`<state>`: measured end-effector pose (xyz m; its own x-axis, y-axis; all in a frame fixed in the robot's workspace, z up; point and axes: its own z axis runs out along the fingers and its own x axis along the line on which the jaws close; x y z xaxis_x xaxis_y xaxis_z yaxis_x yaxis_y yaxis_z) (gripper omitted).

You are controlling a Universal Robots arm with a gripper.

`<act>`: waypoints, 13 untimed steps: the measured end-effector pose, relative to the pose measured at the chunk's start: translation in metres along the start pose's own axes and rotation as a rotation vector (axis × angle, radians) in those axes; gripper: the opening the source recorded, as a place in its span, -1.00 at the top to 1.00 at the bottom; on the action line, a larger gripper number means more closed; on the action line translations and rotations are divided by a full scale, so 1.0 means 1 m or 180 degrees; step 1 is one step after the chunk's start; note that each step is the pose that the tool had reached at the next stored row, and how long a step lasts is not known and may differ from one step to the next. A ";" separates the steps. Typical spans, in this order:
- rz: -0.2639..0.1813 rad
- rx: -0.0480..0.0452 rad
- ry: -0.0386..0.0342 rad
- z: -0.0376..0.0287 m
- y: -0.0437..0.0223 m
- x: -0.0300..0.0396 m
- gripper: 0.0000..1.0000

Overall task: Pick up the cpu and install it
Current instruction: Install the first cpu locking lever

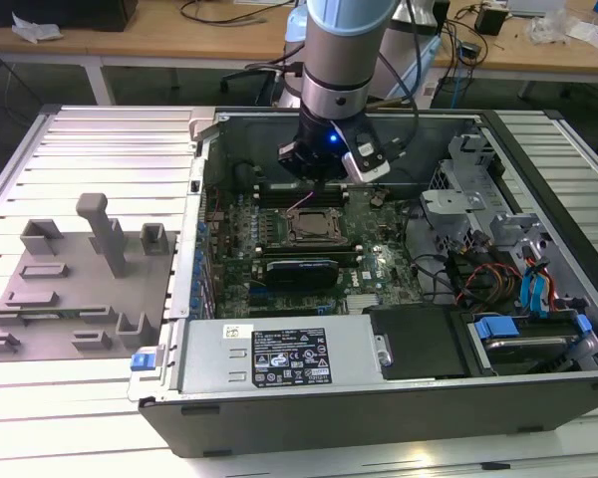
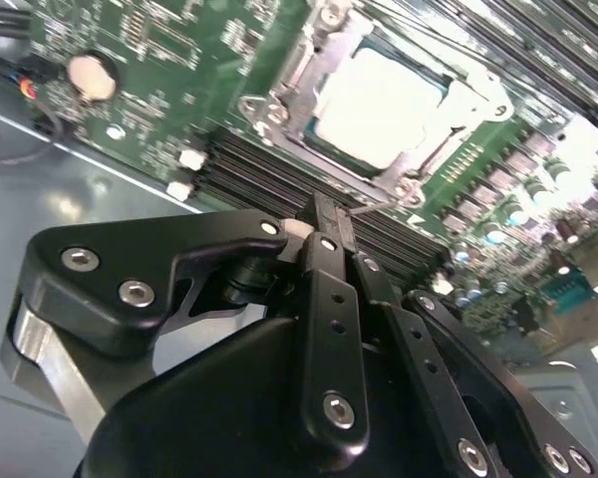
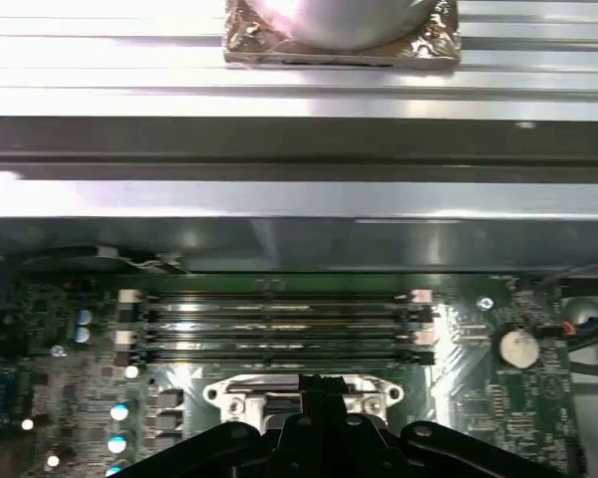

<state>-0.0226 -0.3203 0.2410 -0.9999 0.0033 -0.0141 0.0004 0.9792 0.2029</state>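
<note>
My gripper (image 2: 327, 231): I hang inside the open computer case (image 1: 399, 393), just above the motherboard (image 1: 379, 261), a little to the far side of the socket; in the second wrist view my two black fingers (image 2: 331, 299) are pressed together with no gap and nothing between them.
The cpu (image 2: 379, 105): it lies flat in the socket frame (image 2: 279, 90) on the motherboard, pale silvery top up, apart from my fingertips; in the exterior view it (image 1: 310, 226) sits near the middle of the board, just on the near side of me.
Memory slots (image 3: 279, 324): a bank of long dark slots runs across the board between the socket and the far wall of the case; in the first wrist view my fingertips (image 3: 314, 390) hang over the socket's metal edge, just beside them.
Coin cell (image 3: 519, 347): a round silvery battery on the green board, off to one side of the slots.
Grey plastic blocks (image 1: 75, 289): on the ribbed table (image 1: 110, 149) at the exterior view's left, close beside the case.
Drive bay (image 1: 523, 299): at the exterior view's right inside the case, with blue tabs and coloured cables.
</note>
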 end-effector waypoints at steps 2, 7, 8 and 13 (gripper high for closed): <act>0.0000 0.0000 0.0000 0.0000 0.0000 0.0000 0.79; 0.0000 0.0000 0.0000 0.0004 0.0000 0.0031 0.79; 0.0001 0.0000 0.0000 0.0006 0.0000 0.0041 0.79; 0.0005 0.0001 -0.0001 0.0025 -0.0003 0.0138 0.79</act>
<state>-0.0364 -0.3201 0.2383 -0.9999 0.0048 -0.0140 0.0019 0.9792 0.2027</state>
